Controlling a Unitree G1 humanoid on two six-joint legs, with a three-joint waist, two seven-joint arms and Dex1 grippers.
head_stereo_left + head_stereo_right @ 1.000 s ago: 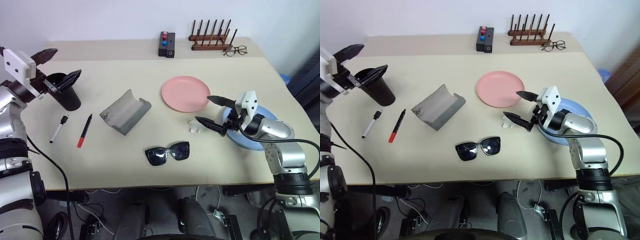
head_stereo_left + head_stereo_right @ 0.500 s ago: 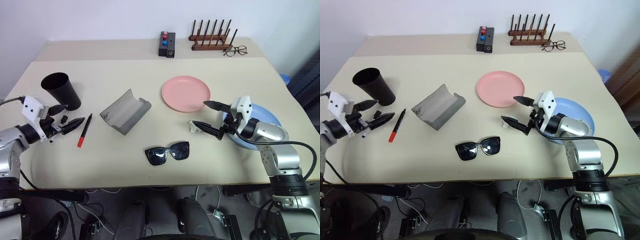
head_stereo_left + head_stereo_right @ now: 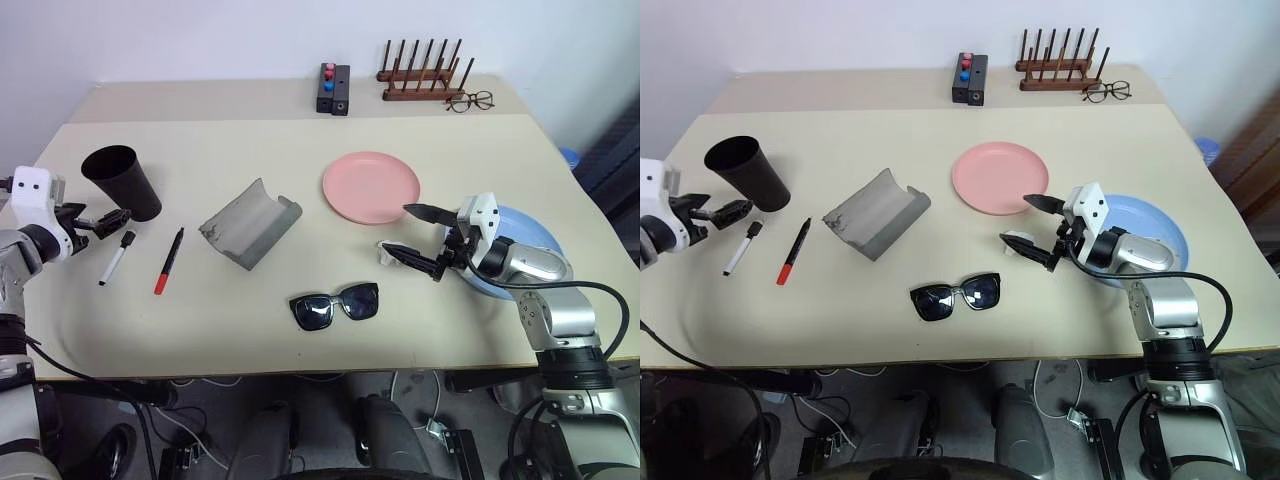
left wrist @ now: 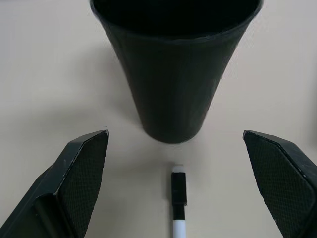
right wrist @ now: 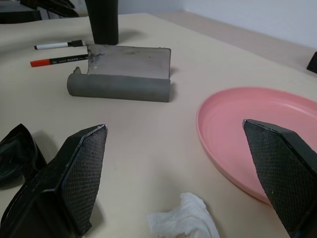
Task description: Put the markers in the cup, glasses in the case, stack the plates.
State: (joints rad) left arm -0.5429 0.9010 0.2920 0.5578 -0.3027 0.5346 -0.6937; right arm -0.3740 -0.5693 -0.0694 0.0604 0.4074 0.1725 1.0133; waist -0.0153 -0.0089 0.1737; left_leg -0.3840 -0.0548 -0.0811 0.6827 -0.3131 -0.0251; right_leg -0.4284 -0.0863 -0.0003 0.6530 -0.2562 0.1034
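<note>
Black cup [image 3: 122, 181] stands before the empty, wide-open left pincer [image 3: 105, 221]; right pincer [image 3: 412, 236] likewise.

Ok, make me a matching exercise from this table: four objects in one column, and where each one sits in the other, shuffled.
Objects:
1. black cup
2. grey glasses case
3. sunglasses
4. light blue plate

Places:
A. near the front edge, middle
B. under the right arm
C. far left, by the left gripper
D. lying open between the markers and the pink plate

Pairs: 1-C, 2-D, 3-A, 4-B

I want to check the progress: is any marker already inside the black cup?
No, both markers lie on the table beside the cup.
</note>
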